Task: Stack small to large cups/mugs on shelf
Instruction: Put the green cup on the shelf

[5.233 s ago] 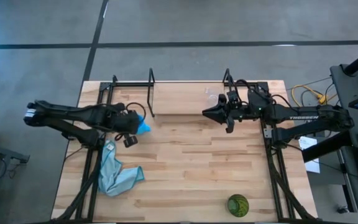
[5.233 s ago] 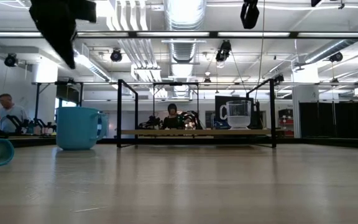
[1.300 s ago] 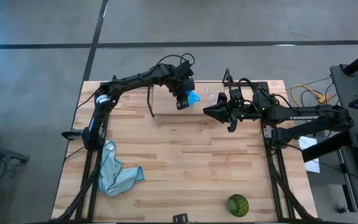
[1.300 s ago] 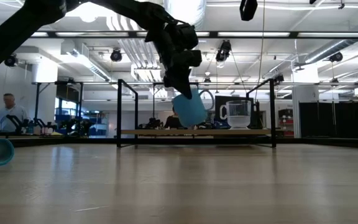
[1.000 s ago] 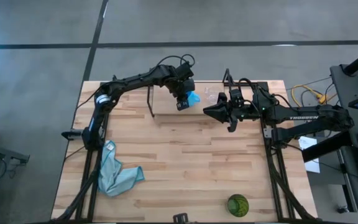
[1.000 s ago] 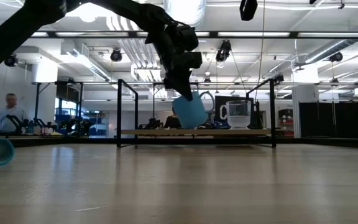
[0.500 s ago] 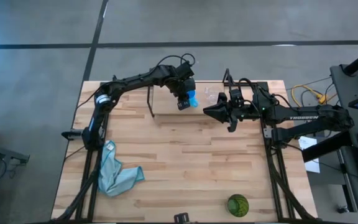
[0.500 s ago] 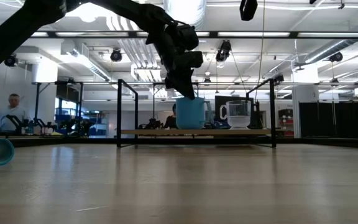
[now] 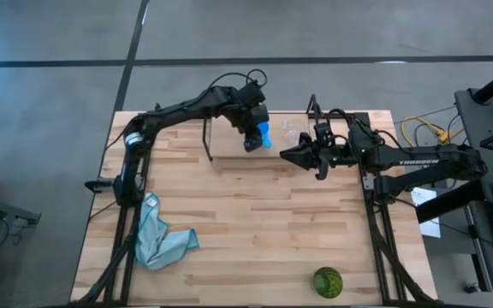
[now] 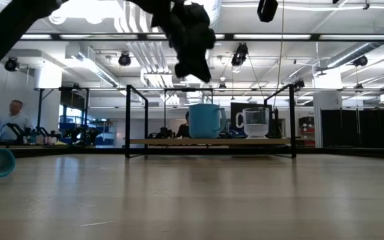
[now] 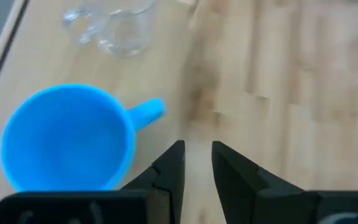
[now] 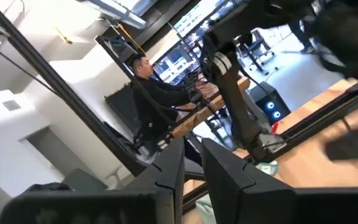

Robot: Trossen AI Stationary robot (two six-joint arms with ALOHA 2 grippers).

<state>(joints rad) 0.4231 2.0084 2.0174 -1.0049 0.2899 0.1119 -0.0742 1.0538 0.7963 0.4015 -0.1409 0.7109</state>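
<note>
The bright blue mug [image 10: 205, 121] stands upright with its base on the light-wood shelf [image 10: 165, 141], handle [image 11: 148, 112] toward the clear cup [image 10: 255, 123], which stands beside it on the same plank. My left gripper [image 10: 201, 72] hangs above the blue mug, clear of it, its fingers a little apart [image 11: 197, 155]. In the high view it sits at the mug's left side [image 9: 250, 142]. The dark green patterned cup [image 9: 328, 281] stands near the table's near edge. My right gripper [image 9: 286, 155] waits slightly open in front of the shelf, touching nothing.
A light blue cloth [image 9: 161, 235] lies crumpled near the table's left near corner. The shelf's black wire end frames [image 10: 135, 120] stand at both ends of the plank. People sit at desks in the room behind the table [image 12: 148, 93].
My left gripper lowered the tilted blue mug onto the shelf plank and turned it upright beside the clear cup. It then let go and rose straight up, leaving the mug standing free.
</note>
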